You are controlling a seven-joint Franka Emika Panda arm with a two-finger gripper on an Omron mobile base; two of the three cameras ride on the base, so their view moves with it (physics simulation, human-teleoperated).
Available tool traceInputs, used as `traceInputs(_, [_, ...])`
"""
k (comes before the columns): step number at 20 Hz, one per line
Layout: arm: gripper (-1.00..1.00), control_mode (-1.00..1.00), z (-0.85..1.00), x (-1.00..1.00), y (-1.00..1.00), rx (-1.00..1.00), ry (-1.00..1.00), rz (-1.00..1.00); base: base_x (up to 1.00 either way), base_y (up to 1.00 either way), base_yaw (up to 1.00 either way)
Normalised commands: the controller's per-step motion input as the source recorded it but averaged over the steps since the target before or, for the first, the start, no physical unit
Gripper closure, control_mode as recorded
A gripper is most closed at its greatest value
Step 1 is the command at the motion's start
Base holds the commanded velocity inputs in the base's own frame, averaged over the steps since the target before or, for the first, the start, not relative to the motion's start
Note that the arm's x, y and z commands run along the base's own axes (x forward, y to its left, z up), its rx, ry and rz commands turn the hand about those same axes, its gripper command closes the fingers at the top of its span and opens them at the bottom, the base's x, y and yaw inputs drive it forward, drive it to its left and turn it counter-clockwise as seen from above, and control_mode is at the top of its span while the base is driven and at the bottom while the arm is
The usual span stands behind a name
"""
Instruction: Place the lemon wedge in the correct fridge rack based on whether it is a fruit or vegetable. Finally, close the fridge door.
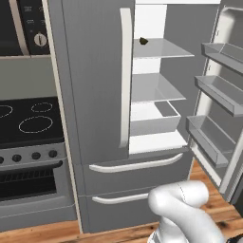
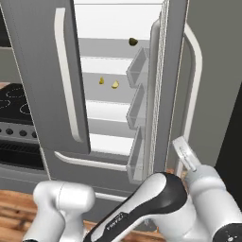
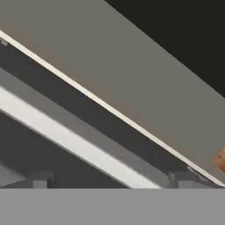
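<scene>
Jaws sit beside the open right fridge door (image 2: 163, 90), near its curved handle (image 2: 197, 71); whether they are wide or narrow I cannot tell. Two small yellow pieces lie on the lower fridge rack (image 2: 101, 94), and the lemon wedge (image 2: 115, 84) looks to be one of them. Closing seems next: push the door's outer face steadily. A dark brown lump (image 1: 144, 41) sits on the upper shelf; the stove (image 1: 28, 123) stands left.

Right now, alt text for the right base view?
Fridge with its right fridge door swung open; two small yellow pieces lie on the lower fridge rack, a dark brown lump above. The white arm fills the foreground.
</scene>
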Motion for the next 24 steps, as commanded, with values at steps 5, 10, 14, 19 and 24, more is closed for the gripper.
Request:
traceInputs(5, [-1.00, -1.00, -0.11, 0.75, -0.63, 0.24, -0.10, 0.10, 0.00, 0.00, 0.00])
traceInputs(10, [-1.00, -1.00, -0.10, 0.53, -0.67, 0.22, -0.11, 0.11, 0.00, 0.00, 0.00])
traceInputs(14, [-1.00, -1.00, -0.18, 0.73, -0.39, 0.20, -0.01, 0.12, 0.00, 0.00, 0.00])
traceInputs(19, [-1.00, -1.00, -0.22, 0.98, 0.07, 0.14, 0.00, 0.13, 0.00, 0.00, 0.00])
traceInputs(24, [-1.00, -1.00, -0.03, 0.85, 0.61, 0.01, 0.10, 0.08, 0.00, 0.00, 0.00])
